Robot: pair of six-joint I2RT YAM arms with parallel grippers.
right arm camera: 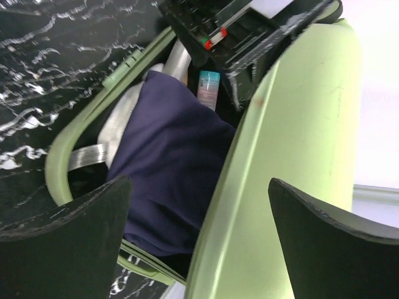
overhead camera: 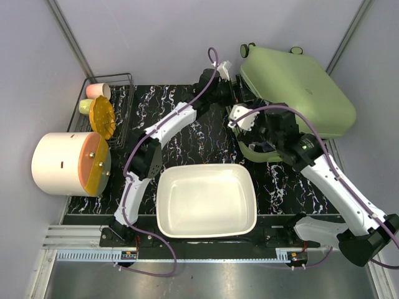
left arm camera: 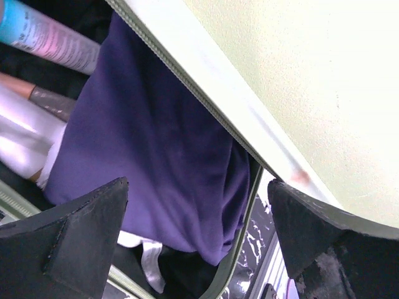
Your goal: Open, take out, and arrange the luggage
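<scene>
The luggage (overhead camera: 299,87) lies at the far right corner of the desk (overhead camera: 277,187), wheels toward the back wall. Its pale green lid is lifted off the lower shell along the near left side, which leaves a gap. Both wrist views look into that gap.

Inside, a dark blue cloth (right arm camera: 168,162) is bunched on top and takes up most of the opening. Beside it lies a tube (left arm camera: 50,34) with a blue-green cap and a pink and white body. A glossy white pack (left arm camera: 19,143) lies partly under the cloth, and a white strap (right arm camera: 84,156) runs across the black lining near the rim.

The left tool (left arm camera: 196,199) is at the lid's far left edge with its jaws spread wide, gripping nothing. The lid edge passes close over one finger, but I cannot tell whether they touch. The right tool (right arm camera: 199,187) hangs over the near side of the gap, also wide open and holding nothing.

A white bin (overhead camera: 165,212) sits at the near edge between the arm bases. At the far left a wire rack (overhead camera: 124,106) holds a pink cup (overhead camera: 98,90), a green cup (overhead camera: 85,106) and an orange dish (overhead camera: 101,116) on edge. In front of the rack a white drum (overhead camera: 59,162) lies on its side.
</scene>
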